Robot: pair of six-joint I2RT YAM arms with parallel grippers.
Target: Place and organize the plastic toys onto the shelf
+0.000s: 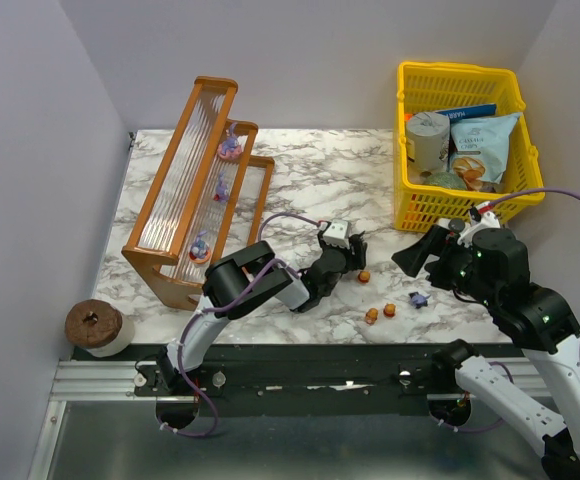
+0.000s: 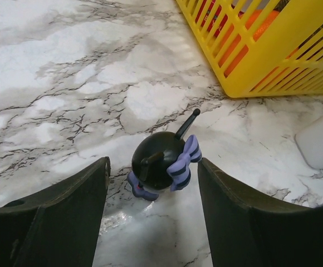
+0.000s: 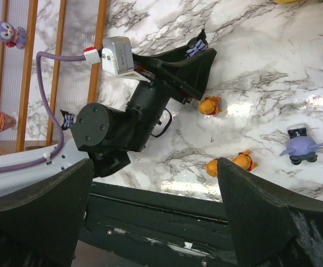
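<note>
Plastic toys (image 1: 220,187) are sitting in two places: four are standing on the shelf (image 1: 185,170) along the counter's (image 1: 310,170) left edge, while three orange ones (image 1: 372,315) and a purple one (image 1: 418,297) are lying toward its near edge. A black toy (image 2: 161,164) with a purple bow is lying between the left jaws, which are standing spread on either side of it, near the yellow basket (image 1: 440,205). Right jaws are hanging spread wide, gripping nothing.

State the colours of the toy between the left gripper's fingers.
Black toy with a purple striped bow; left wrist view.
</note>
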